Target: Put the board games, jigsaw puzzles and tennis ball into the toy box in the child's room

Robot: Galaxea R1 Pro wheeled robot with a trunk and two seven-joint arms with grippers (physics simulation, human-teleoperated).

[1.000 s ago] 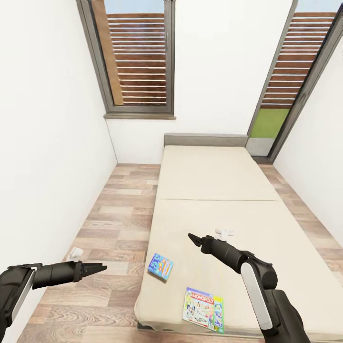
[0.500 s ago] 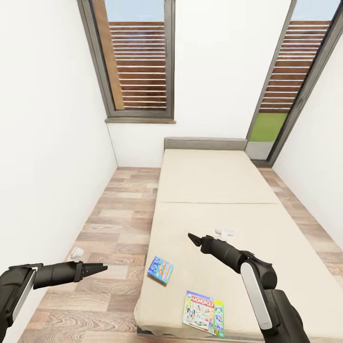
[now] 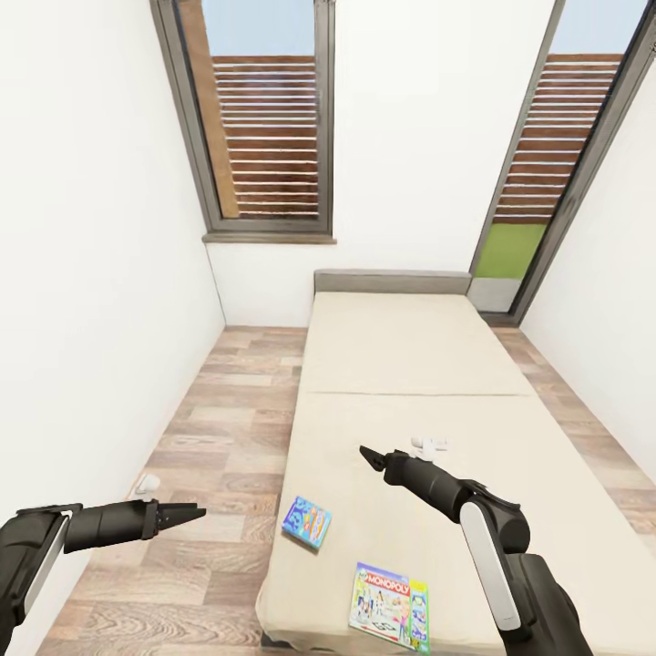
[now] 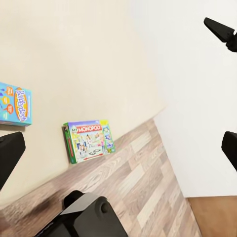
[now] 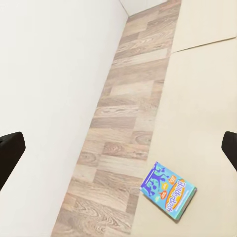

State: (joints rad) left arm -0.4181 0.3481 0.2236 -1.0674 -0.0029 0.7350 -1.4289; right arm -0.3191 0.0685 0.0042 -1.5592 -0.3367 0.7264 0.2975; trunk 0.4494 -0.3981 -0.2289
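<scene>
a: what lies nearest on the low beige-mattressed bed (image 3: 410, 364)?

b: the green-edged flat board game with the pale busy cover (image 3: 389, 595), by the near edge. just beyond it to the left lies the thin blue cartoon-printed board game (image 3: 306, 522), close to the mattress's left edge.

a: and the arms?

b: the right gripper (image 3: 368, 456) hangs above the mattress past both boxes, its fingers spread with nothing between them. the left gripper (image 3: 191, 514) is out over the wood plank floor (image 3: 219, 428), empty; i cannot tell its jaw gap.

a: how to pick well?

b: i'd bring the right gripper back and down, then pinch a box by one thin edge.
</scene>
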